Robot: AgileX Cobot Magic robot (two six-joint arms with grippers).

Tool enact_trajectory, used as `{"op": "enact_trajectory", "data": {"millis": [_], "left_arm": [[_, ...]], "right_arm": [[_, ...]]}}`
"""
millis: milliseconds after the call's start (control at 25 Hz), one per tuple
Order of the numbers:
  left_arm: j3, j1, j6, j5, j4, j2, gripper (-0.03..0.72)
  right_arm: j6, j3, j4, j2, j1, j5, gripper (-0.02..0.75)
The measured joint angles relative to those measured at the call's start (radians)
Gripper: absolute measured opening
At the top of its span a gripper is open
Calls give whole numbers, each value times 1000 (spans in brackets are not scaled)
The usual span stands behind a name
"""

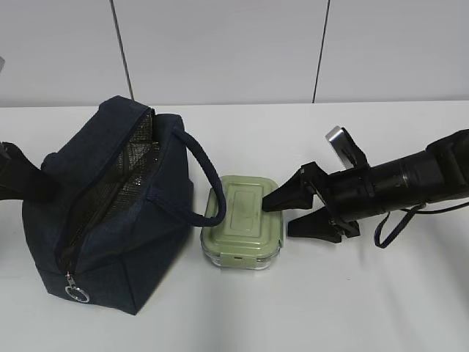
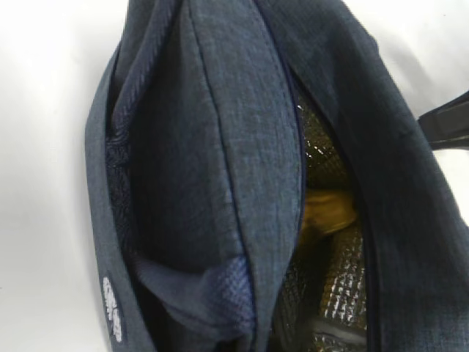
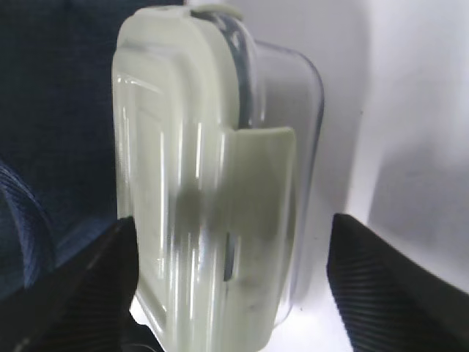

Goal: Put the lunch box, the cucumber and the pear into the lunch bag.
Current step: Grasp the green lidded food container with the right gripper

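The navy lunch bag (image 1: 124,242) stands at the left with its zip top open, showing foil lining (image 1: 110,183). In the left wrist view the bag (image 2: 220,147) fills the frame, and a yellow-brown shape, likely the pear (image 2: 326,213), lies inside on the foil. The cucumber is out of view. The lunch box (image 1: 242,220) with its sage-green lid lies on the table right of the bag. My right gripper (image 1: 278,220) is open at the box's right end, with its fingers either side of the box (image 3: 198,183). My left arm (image 1: 18,180) presses the bag's left side; its jaws are hidden.
The bag's loop handle (image 1: 205,165) arches over the lunch box's left end. The silver zip pull ring (image 1: 77,293) hangs at the bag's near corner. A white table (image 1: 366,308) runs to a white wall behind.
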Motion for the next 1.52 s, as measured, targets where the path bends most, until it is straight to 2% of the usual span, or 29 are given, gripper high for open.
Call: {"op": "enact_trajectory", "data": {"millis": [240,760,840,1000,1080,1400,1520], "left_arm": [[0,0,0,0,0,0,1],[0,0,0,0,12,0,1],[0,0,0,0,12,0,1],[0,0,0,0,14,0,1],[0,0,0,0,15,0,1],[0,0,0,0,15,0,1],[0,0,0,1,15,0,1]], "right_arm": [[-13,0,29,0,9,-4,610],[-36,-3,50,0,84,-117,589],[-41,-3,55,0,86,-120,563],[-41,-6,75,0,88,-115,409],[-41,-6,77,0,88,-115,377],[-41,-6,73,0,86,-94,361],[-43,-6,41,0,56,-59,361]]}}
